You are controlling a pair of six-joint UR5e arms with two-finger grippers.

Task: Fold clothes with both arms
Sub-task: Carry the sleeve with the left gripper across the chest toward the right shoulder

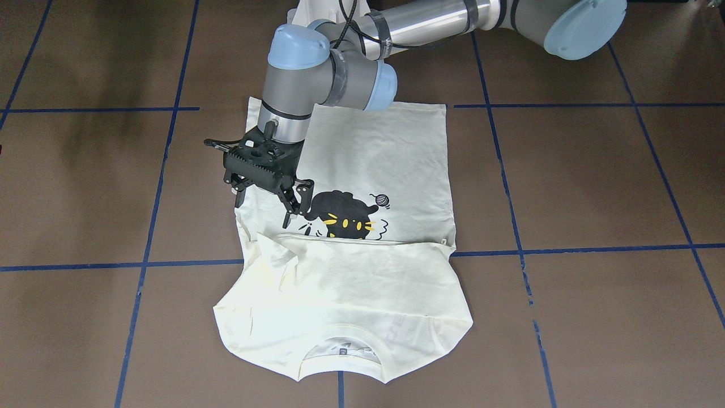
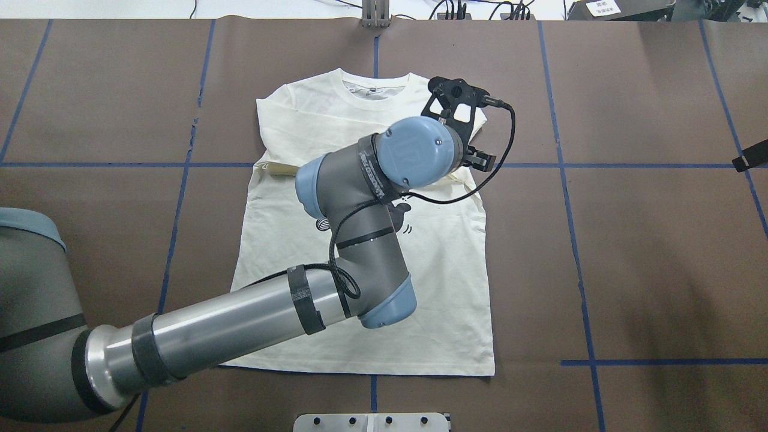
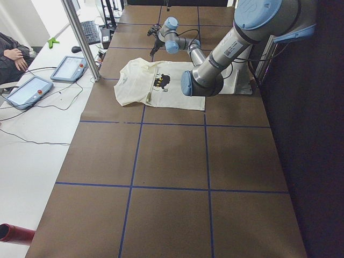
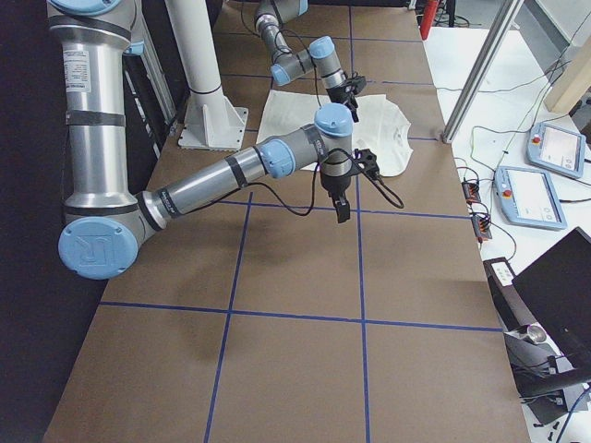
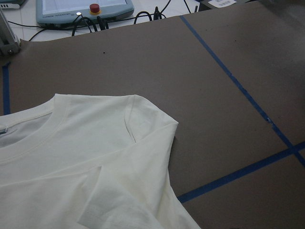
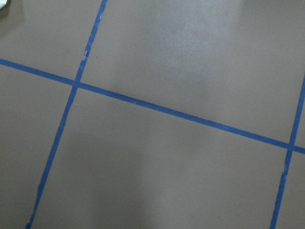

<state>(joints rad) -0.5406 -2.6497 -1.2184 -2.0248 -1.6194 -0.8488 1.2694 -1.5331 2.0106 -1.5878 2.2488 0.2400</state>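
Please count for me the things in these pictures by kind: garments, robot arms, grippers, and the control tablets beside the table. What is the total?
T-shirt: 1
Arms: 2, left arm and right arm
Grippers: 2, left gripper and right gripper
Control tablets: 2
Total: 7

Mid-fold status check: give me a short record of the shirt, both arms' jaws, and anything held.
shirt: cream T-shirt lying on the table, hem toward the robot
fold: a plain cream layer covers the collar end, its edge crossing the cat print
left gripper: reaches across to the shirt's edge on the robot's right, jaws open, holding nothing
right gripper: over bare table, away from the shirt; jaw state cannot be told
right wrist view: only table and blue tape lines
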